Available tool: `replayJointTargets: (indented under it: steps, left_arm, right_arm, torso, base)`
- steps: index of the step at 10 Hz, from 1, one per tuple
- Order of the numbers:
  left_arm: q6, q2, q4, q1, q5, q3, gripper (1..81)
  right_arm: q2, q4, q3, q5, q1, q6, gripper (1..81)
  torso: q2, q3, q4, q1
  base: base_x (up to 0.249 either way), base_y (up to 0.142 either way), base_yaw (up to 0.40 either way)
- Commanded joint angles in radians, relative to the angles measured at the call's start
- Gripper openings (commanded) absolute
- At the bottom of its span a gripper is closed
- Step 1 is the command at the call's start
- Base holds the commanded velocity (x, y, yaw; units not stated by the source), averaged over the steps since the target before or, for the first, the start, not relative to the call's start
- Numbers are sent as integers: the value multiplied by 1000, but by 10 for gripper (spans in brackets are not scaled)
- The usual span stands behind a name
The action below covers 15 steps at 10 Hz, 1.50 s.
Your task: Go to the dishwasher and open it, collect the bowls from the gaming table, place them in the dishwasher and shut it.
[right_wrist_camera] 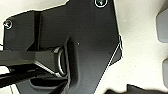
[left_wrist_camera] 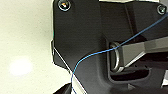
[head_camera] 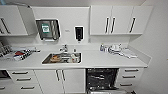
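Observation:
The dishwasher (head_camera: 101,78) is under the white counter, right of the middle in the head view. It stands open, with a dark interior and wire racks showing. Its door (head_camera: 105,92) is folded down at the lower edge of the picture. The bowls and the gaming table are out of view. Both wrist views look down past the robot's dark plate onto a pale floor (left_wrist_camera: 22,50), and a thin blue cable (left_wrist_camera: 100,51) crosses the left one.
A steel sink (head_camera: 45,61) with a tap (head_camera: 65,47) holds something orange that I cannot identify. A dish rack (head_camera: 12,53) is at the counter's left and crockery (head_camera: 117,48) at its right. White cupboard doors on the left and drawers (head_camera: 130,77) on the right flank the dishwasher, and a wall closes the right side.

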State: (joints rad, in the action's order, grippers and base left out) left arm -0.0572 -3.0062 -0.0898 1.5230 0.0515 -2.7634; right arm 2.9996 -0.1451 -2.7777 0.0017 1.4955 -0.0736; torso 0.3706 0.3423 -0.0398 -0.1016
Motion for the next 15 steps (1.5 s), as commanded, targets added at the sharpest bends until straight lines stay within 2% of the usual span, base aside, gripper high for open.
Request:
replayJointTargets:
  steps: [1,2,3,4,6,10,15]
  left_arm:
    - [-9,5,8,-40,-58,-4,811]
    - [-9,5,8,-40,-58,-4,811]
    - [-9,4,8,-40,-58,-4,811]
    - [-7,2,7,-40,-58,-4,811]
    - [5,-2,1,-42,-58,-4,811]
    - [-7,-21,5,-43,-56,-4,811]
    - [-7,-16,5,-43,-56,-4,811]
  right_arm:
    - [-8,4,-8,-55,-51,0,811]
    - [-8,4,-8,-55,-50,0,811]
    - [-8,4,-8,-55,-51,0,811]
    - [-8,4,-9,-55,-51,0,811]
    - [-6,4,-8,-57,-50,0,811]
    - [1,10,-9,-58,-43,-3,811]
    - [8,9,-9,-54,-33,-3,811]
  torso:
    - [0,-78,-21,0]
    - [-8,-96,-3,5]
    - [-15,-44,-9,9]
    - [-16,-66,-12,11]
    - [-16,-79,-12,13]
    - [-16,-77,-12,14]
    - [-16,-77,-12,14]
  base:
    - [0,0,0]
    - [0,0,0]
    - [0,0,0]
    - [0,0,0]
    - [0,0,0]
    - [0,0,0]
    - [0,0,0]
